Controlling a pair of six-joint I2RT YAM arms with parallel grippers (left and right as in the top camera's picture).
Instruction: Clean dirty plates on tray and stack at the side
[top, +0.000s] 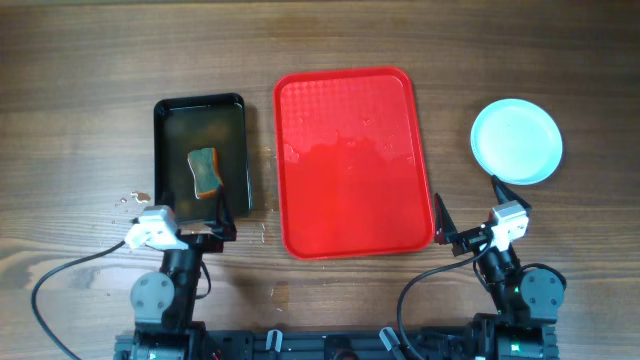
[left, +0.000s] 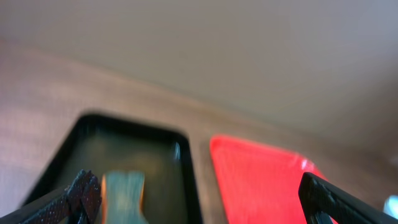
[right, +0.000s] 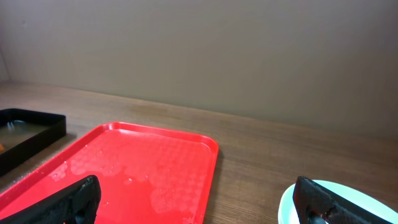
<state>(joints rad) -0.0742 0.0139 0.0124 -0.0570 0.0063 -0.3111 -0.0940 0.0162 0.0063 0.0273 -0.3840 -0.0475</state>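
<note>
Overhead view: plates (top: 516, 141) form single pile right of tray (top: 350, 160), well apart from it; count unclear. Tray bare except water film, so task judged finished. Left gripper (top: 226, 218) and right gripper (top: 465, 195) sit at near edge, jaws spread, empty. Sponge (top: 204, 170) lies in black tray (top: 160, 150).

Black tray (left: 158, 165) (sponge (left: 123, 196) inside) beside red tray (left: 261, 180); jaws apart.
</note>
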